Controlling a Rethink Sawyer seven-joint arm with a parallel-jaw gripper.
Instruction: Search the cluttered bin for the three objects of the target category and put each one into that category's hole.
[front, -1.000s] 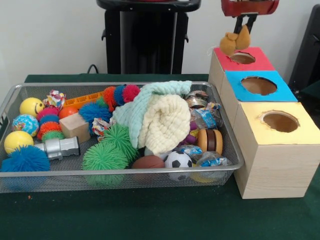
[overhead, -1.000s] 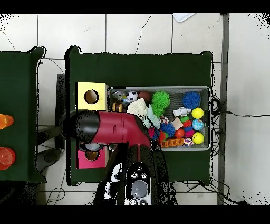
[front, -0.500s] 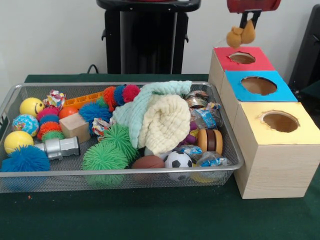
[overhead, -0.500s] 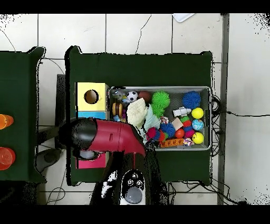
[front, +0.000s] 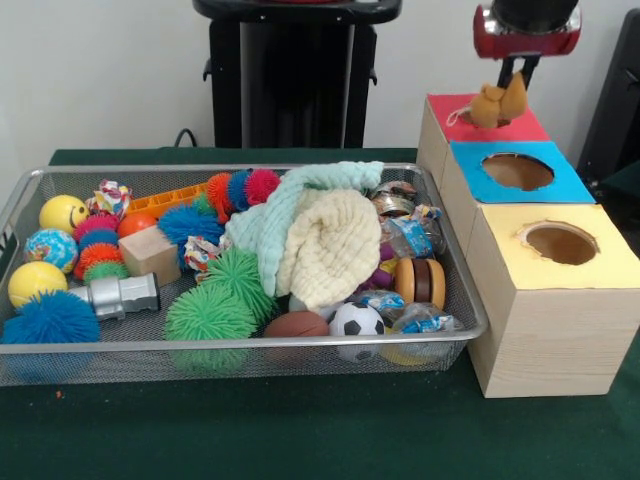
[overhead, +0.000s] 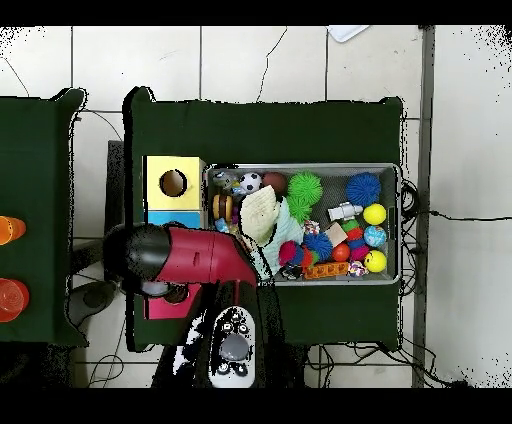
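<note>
In the front view my gripper (front: 513, 84) is shut on one orange-tan lumpy object (front: 492, 106). It hangs just above the red-topped hole (front: 467, 117) on the pale wooden box, and the object hides most of the hole. The wire mesh bin (front: 250, 346) lies to the left, full of toys; no other orange-tan lumpy object shows in it. In the overhead view the red arm (overhead: 190, 256) covers the gripper and most of the blue top (overhead: 156, 305); the bin (overhead: 400, 225) lies to its right.
The blue-topped hole (front: 517, 170) and the yellow-topped hole (front: 560, 243) lie in front of the red one. The bin holds pale cloths (front: 325, 240), spiky balls (front: 208, 312), a brown toy football (front: 297, 324), a soccer ball (front: 356, 320) and yellow balls (front: 62, 213).
The gripper has moved right and come down with the orange-tan object, from beside the red top's far left corner to just over the red-topped hole. The bin's contents have not moved.
</note>
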